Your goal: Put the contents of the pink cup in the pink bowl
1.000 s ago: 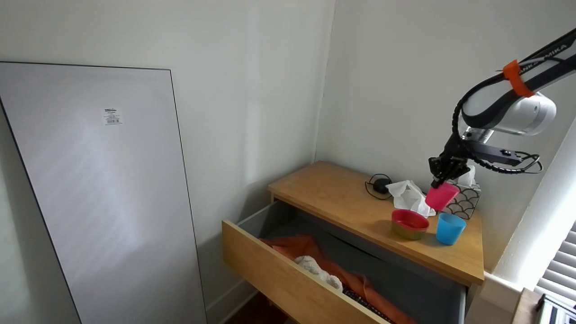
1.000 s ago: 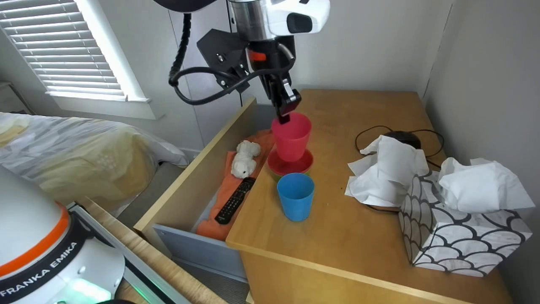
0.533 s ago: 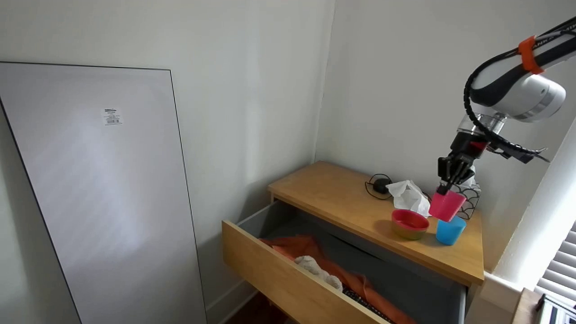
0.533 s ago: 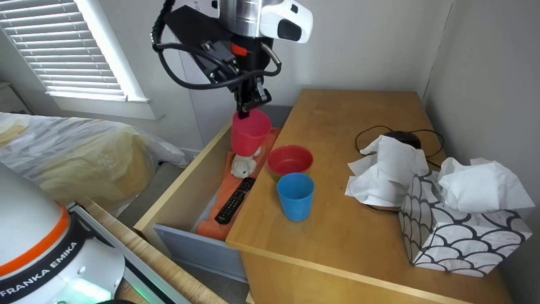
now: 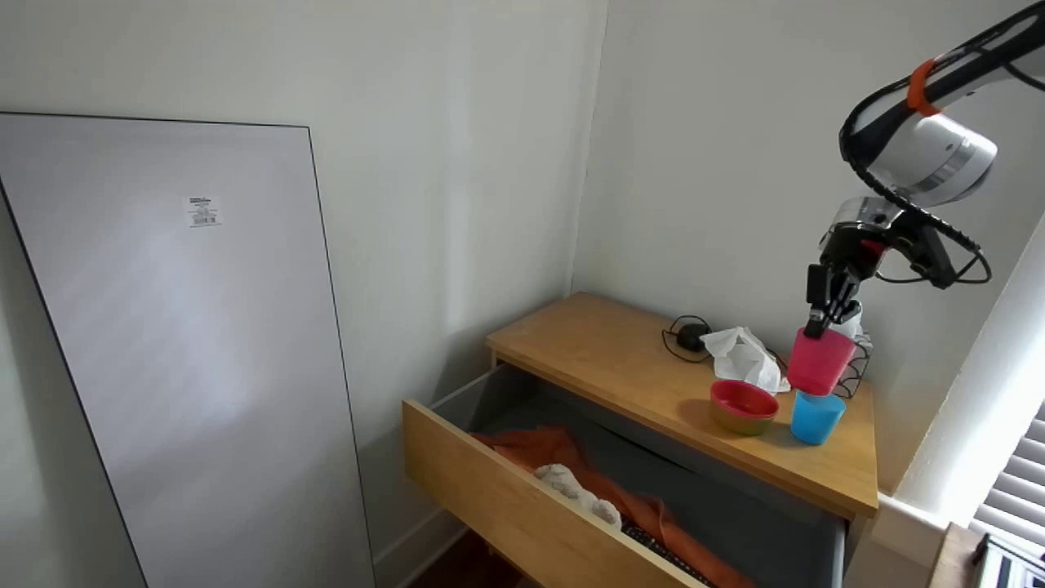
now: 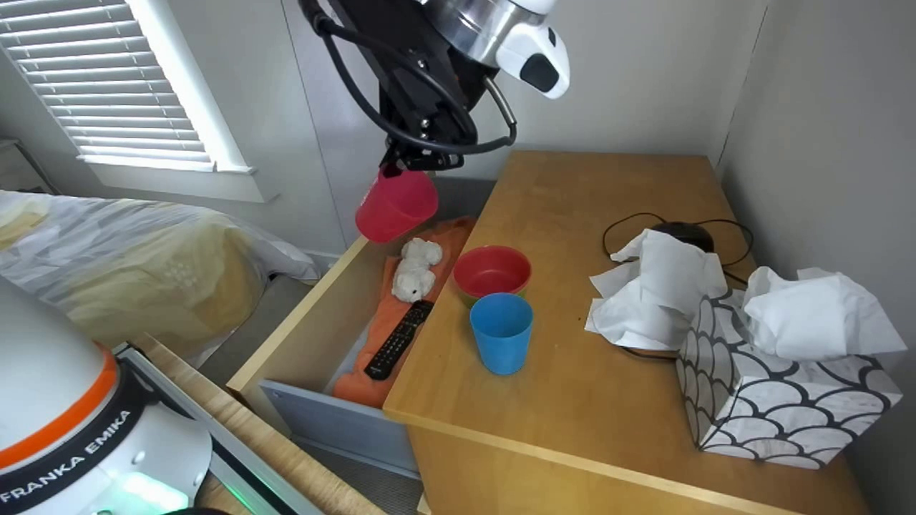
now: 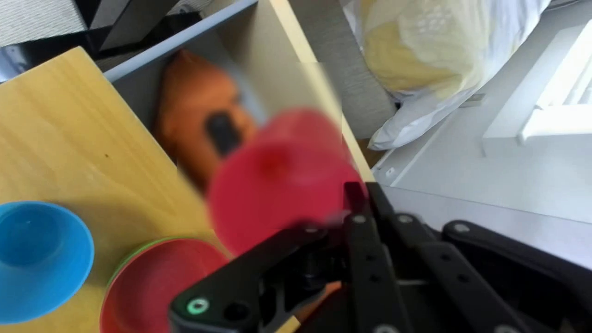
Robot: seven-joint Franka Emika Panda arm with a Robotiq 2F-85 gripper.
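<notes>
Step in hand: by judgement, transport of the pink cup (image 6: 397,207) to the pouring position. The gripper (image 5: 819,324) is clamped on the cup at its rim. The cup hangs tilted, outside the front edge of the table (image 6: 565,207) and above the pulled-out drawer (image 6: 336,322). Its contents cannot be confirmed; the wrist view is blurred there.

The pink bowl (image 6: 494,272) stands on the table near the front edge, apart from the cup. Its visible interior shows no contents; the pour is judged not yet done.

Next move: carry the cup inward across the front edge, centre it above the bowl, then tilt. A pour that falls short likely lands in the drawer.

Clearances: the light-blue cup (image 6: 502,335) stands just beside the bowl, toward the nearer front corner. The tissue box (image 6: 794,408) sits near the back edge at that end. Approach from the opposite end, which offers more room.
</notes>
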